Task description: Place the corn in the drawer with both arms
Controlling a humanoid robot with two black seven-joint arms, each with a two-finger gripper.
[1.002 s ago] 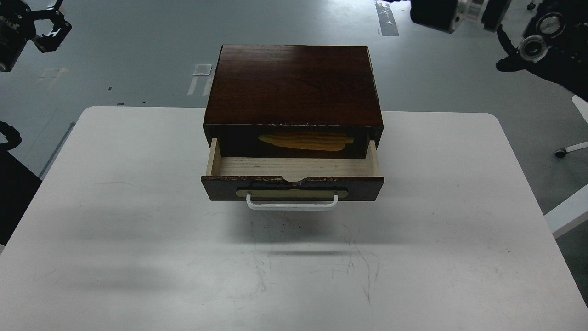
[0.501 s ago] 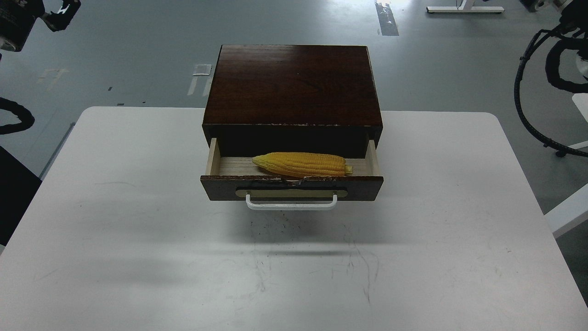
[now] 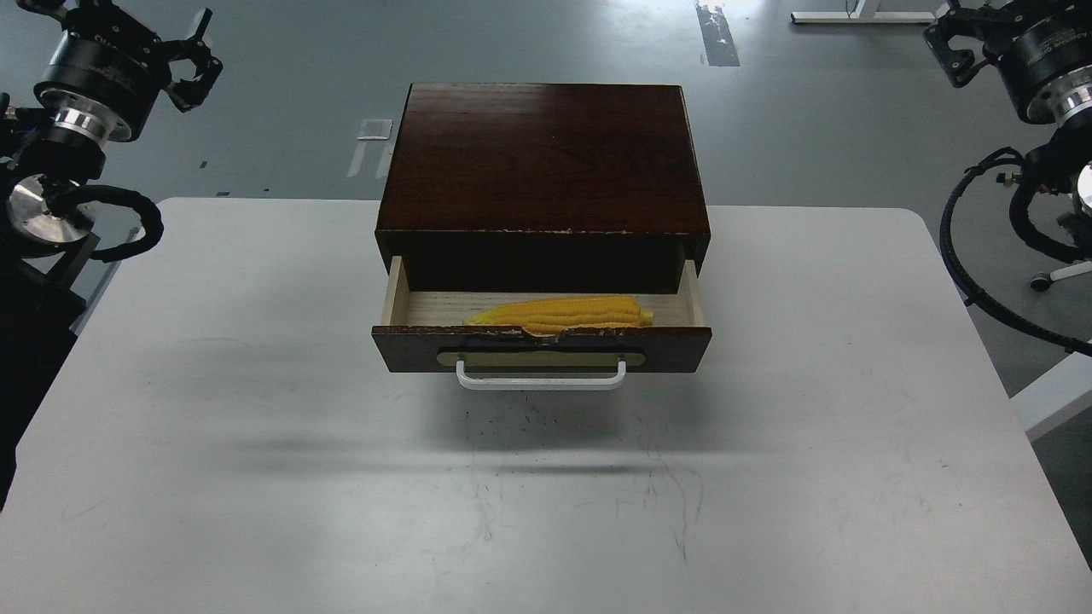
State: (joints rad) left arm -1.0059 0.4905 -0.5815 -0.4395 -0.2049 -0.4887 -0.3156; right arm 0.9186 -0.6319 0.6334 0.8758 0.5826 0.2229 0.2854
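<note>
The corn (image 3: 567, 312) lies lengthwise in the open drawer (image 3: 542, 345), tapered tip to the left, its lower half hidden behind the drawer's front panel. The drawer is pulled partly out of the dark brown box (image 3: 543, 158), with its white bar handle (image 3: 541, 378) facing me. My left gripper (image 3: 128, 30) is high at the top left, far from the box, with its claws spread and empty. My right gripper (image 3: 960, 43) is at the top right corner, also far from the box. Its claws are dark and partly cut off by the frame.
The box stands at the back middle of a white table (image 3: 256, 426). A black cable loop (image 3: 981, 273) hangs past the table's right edge. A white chair or desk part (image 3: 1054, 401) stands to the right. Grey floor lies behind.
The corn has dropped lower and forward in the drawer, behind its front panel. Both arms have moved further into view at the top corners.
</note>
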